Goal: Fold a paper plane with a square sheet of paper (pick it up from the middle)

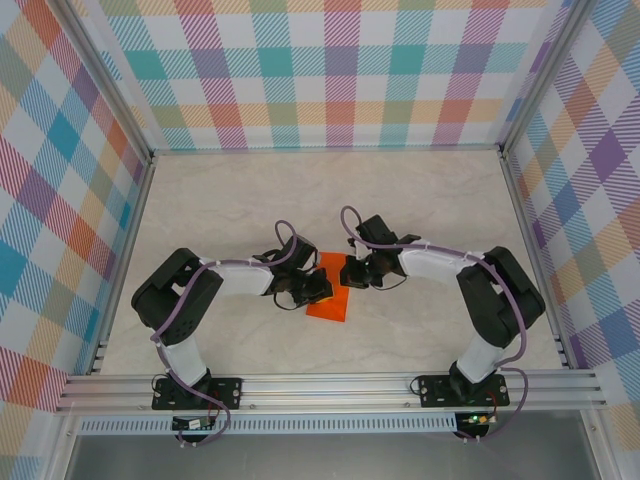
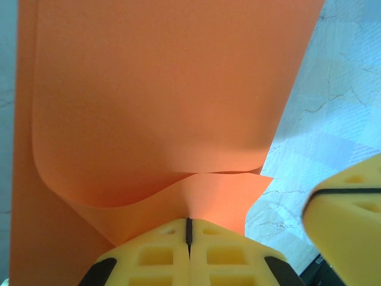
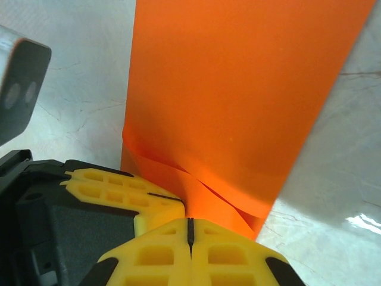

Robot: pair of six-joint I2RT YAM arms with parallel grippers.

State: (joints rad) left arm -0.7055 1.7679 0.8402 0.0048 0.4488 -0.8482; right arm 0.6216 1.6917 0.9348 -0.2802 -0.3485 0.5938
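Pinching, left gripper [image 2: 189, 220]: closed on a curled flap of the paper [image 2: 166, 89], likely for folding.
Right gripper [image 3: 190, 220]: closed on nothing.

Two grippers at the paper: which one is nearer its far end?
The right gripper: it is shut on nothing, up toward the far end. The left gripper pinches a curled flap of the paper, closer to the near end.
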